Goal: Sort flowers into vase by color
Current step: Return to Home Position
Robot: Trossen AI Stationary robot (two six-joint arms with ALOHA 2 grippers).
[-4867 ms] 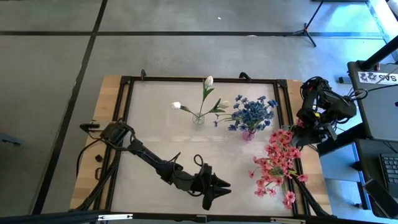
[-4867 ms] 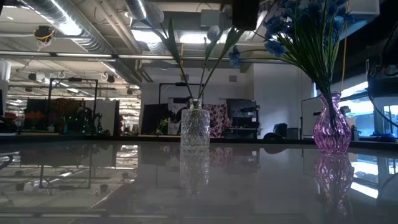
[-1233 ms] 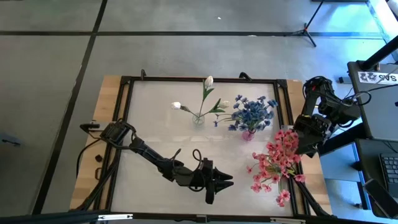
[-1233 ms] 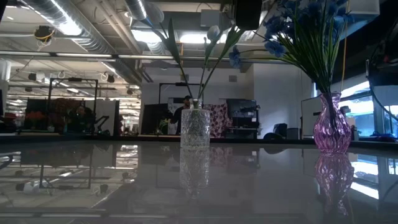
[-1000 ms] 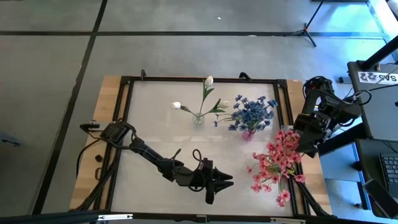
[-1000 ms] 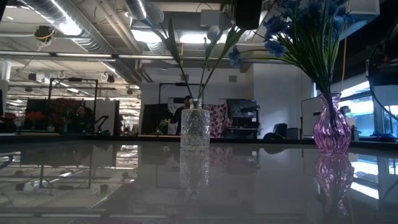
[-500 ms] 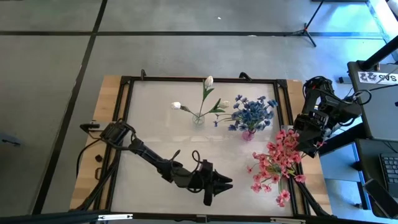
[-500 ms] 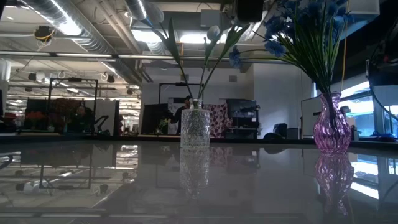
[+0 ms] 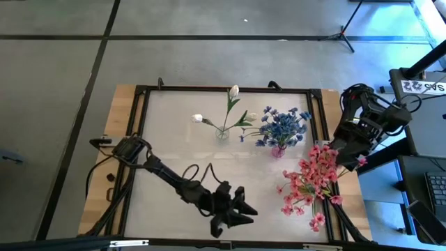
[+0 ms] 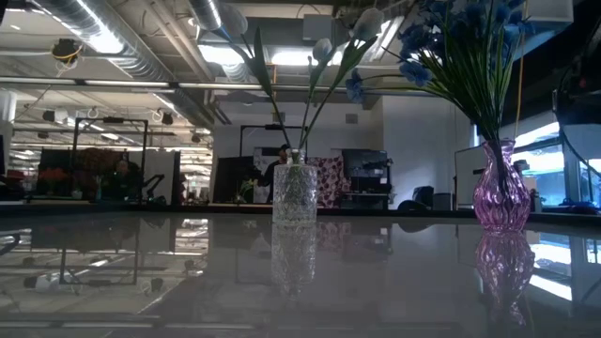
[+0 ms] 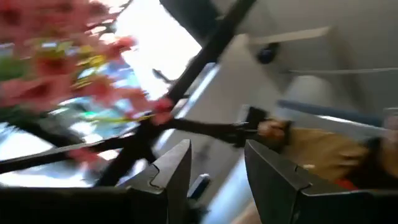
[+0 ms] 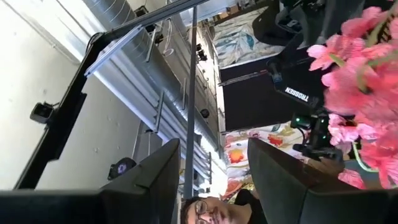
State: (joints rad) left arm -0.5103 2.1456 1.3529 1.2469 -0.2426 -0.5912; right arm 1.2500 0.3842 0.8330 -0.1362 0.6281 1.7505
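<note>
My left gripper (image 9: 244,213) sits low in the centre of the high view, jaws apart and empty. The right gripper (image 9: 341,157) is at the right edge, jaws also apart, just beside the pink flowers (image 9: 309,185) bunched at lower right. At upper centre, white buds (image 9: 233,91) stand in the clear vase (image 9: 222,134) — blue blooms (image 9: 282,125) in the purple vase (image 9: 279,150) beside it.
</note>
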